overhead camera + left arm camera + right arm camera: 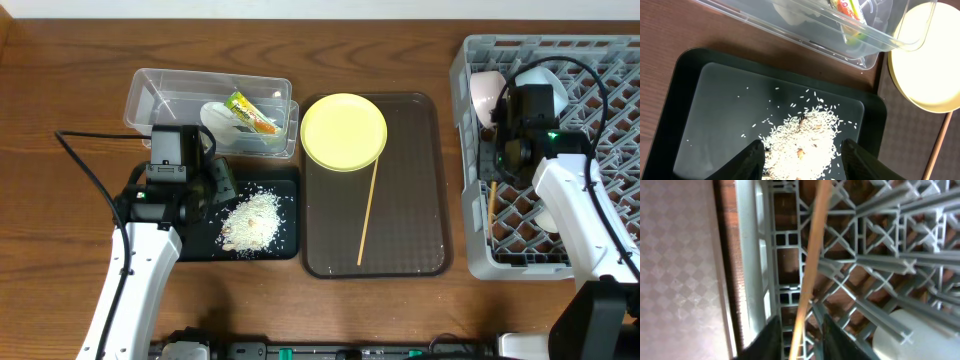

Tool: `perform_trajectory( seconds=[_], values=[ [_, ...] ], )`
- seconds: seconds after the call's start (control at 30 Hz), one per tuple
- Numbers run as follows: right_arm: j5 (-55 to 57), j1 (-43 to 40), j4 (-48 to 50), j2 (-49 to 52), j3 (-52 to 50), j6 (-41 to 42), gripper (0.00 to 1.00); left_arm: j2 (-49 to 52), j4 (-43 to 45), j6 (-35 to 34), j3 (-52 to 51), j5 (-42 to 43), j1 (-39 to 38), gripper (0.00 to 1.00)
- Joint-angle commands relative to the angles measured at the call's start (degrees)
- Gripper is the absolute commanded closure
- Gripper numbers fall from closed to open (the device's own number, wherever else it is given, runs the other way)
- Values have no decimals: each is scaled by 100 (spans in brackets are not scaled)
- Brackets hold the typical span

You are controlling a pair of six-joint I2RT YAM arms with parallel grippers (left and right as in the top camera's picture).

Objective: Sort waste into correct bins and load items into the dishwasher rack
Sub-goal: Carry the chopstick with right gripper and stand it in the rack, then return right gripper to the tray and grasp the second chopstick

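My left gripper [803, 144] hangs open well above the black tray [690, 100], one finger on each side of the white rice pile [805, 132] and holding nothing. Behind it stands the clear tub [160, 95] with the green-and-orange wrapper [250, 110] and a white paper wad [220, 118]. My right gripper [799, 320] is inside the grey rack [875, 260] near its left wall. A wooden chopstick [812, 255] runs between its fingers, which stand slightly apart from it. A second chopstick [367, 215] and the yellow plate [343, 131] lie on the brown tray [410, 220].
In the rack [600, 70], a pale pink bowl [485, 92] stands at the back left. A white rounded piece, apparently a cup [895, 335], sits just right of my right gripper. The rack's raised wall [747, 255] runs close on that gripper's left.
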Motion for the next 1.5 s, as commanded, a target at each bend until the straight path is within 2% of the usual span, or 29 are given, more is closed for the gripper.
perform_trajectory(
  seconds=[0.0,0.3,0.6,0.7,0.9,1.1,1.3,1.47],
  values=[
    [83,-59,9,13,42,-39,68,22,-2,-11,24,-70,17,48],
    [-122,11,216,-330,48,-39,64,22,-2,-11,24,-70,17,47],
    [-2166,461,975,-1038,48,15,59,22,-2,-11,24,-70,17,47],
    [-2190,826,997,-977,44,262,56,22,-2,-11,24,-70,17,48],
    [-2009,1757,1014,-466,42,494,53,22,-2,-11,24,-70,17,48],
    [-1526,2568,1008,365,42,1335,55,22,-2,-11,24,-70,17,47],
    [-896,3128,807,1296,42,2568,58,22,0,-11,24,-70,17,47],
    [-748,3324,723,1897,42,2999,60,22,0,-11,24,-70,17,48]
  ],
)
